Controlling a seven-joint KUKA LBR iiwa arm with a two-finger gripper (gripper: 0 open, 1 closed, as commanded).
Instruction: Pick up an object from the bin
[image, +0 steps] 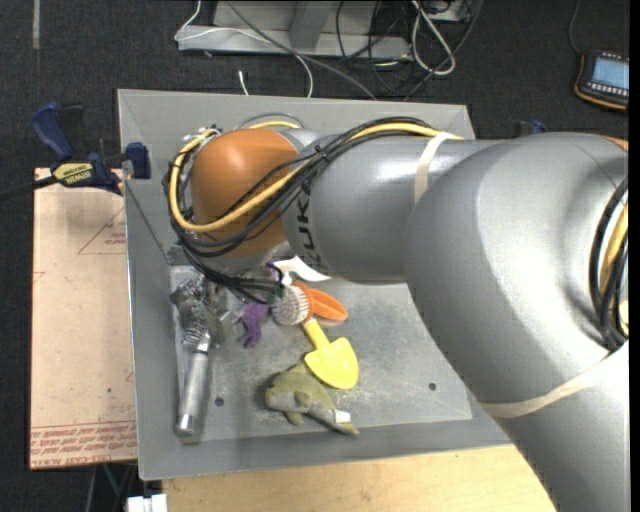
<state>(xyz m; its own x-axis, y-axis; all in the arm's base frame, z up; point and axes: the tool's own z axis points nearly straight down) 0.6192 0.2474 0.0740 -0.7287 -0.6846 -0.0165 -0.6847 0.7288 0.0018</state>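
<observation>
The closest thing to the gripper (196, 305) is a silver cylinder (191, 388), some kind of metal tube. It lies along the left side of the bin (400, 332), running from just under the gripper down toward the near-left corner. Its upper end sits right at the gripper's metal parts, but I honestly can't tell if they're touching. I also can't tell if the gripper is apart or together, it's just a tangle of metal down there.

Just to the right of the gripper there's a small purple piece (252, 322), then a round bristly brush head (290, 306) with an orange piece (326, 306) beside it. A yellow toy shovel (333, 362) lies a bit nearer the camera, blade toward the front. In front of that is an olive-green soft thing (303, 398) near the bin's front edge, well apart from the gripper.

As for pose, the arm (500, 220) comes in from the right and stretches across the upper half of the bin. The wrist with its orange cover (240, 185) is over the left part and the gripper points down to the floor. Yellow and black cables (380, 127) run along the arm and loop around the cover.
</observation>
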